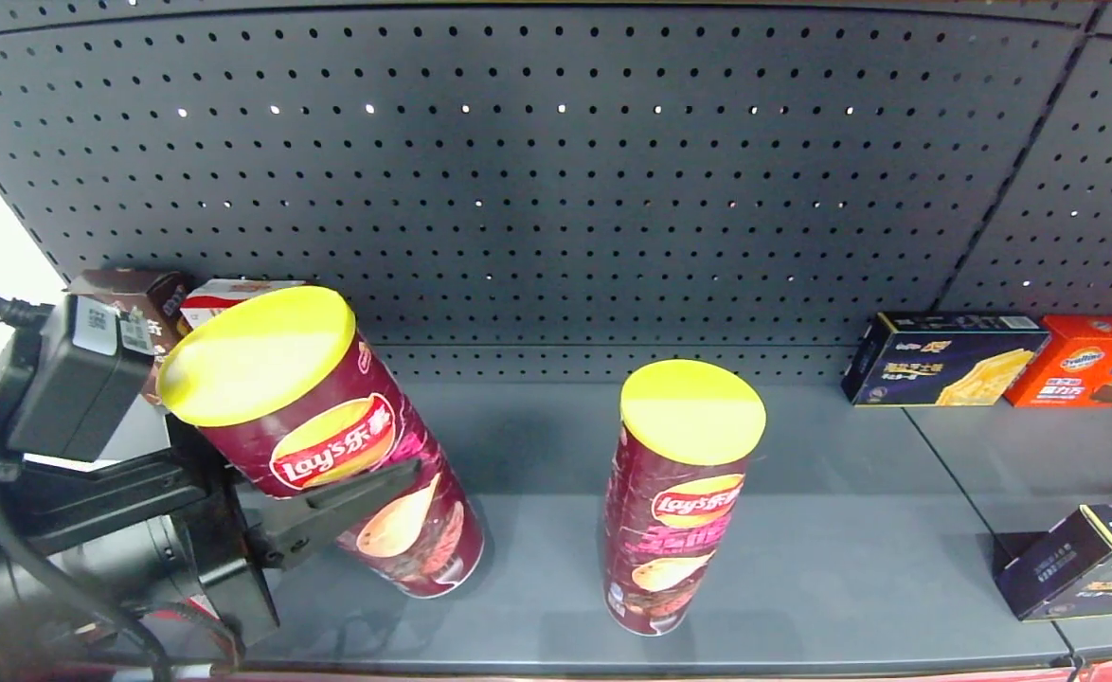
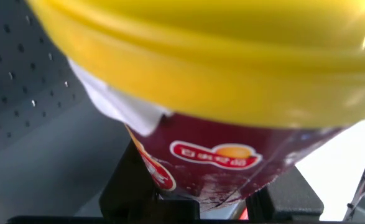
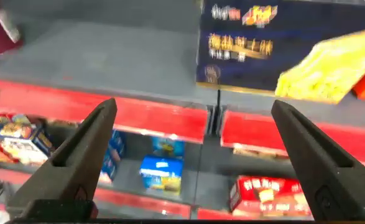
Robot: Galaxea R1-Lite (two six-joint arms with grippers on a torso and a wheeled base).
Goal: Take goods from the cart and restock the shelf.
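My left gripper (image 1: pixel 357 450) is shut on a maroon chip can with a yellow lid (image 1: pixel 329 440). The can leans to the left, and its base is at the grey shelf (image 1: pixel 831 559) on the left side. In the left wrist view the can (image 2: pixel 232 155) rises between the fingers (image 2: pixel 132 190), its lid close to the camera. A second, matching chip can (image 1: pixel 674 502) stands upright mid-shelf, apart from the held one. My right gripper (image 3: pixel 194 104) is open with nothing in it, level with the shelf's red front edge (image 3: pixel 138 109).
Brown (image 1: pixel 130 294) and white (image 1: pixel 234 289) boxes stand at the back left. A dark blue box (image 1: pixel 944 358) and an orange box (image 1: pixel 1086 360) are at the back right, with another dark box (image 1: pixel 1086 559) in front. Between the cans the shelf is free. A few goods stand on the lower shelf, with gaps between them.
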